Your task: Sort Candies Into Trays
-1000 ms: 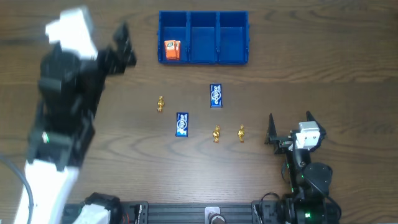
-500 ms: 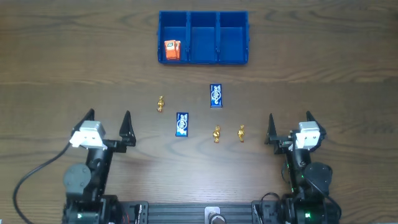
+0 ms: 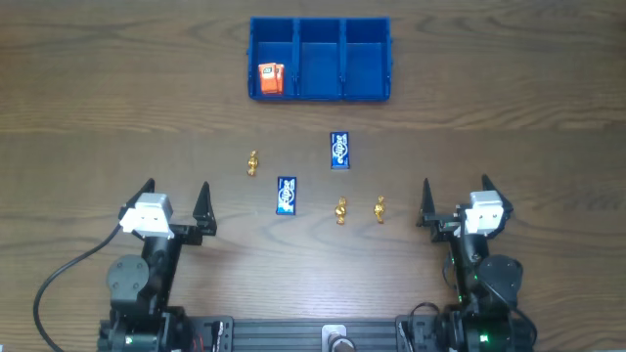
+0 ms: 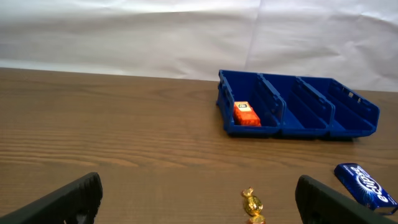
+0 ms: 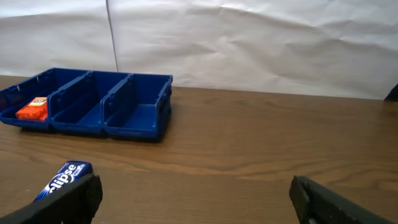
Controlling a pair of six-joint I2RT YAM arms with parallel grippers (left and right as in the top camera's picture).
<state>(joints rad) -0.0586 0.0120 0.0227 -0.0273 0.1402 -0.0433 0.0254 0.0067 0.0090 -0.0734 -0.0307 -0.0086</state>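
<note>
The left tool and right tool both sit released, jaws wide. A blue bar lies just inward of the left tool: likely light, flat, slick-wrapped, best pinched across its narrow sides. The tray stands far ahead of both.

Wooden table carries a blue tray, blue bars and gold candies.
</note>
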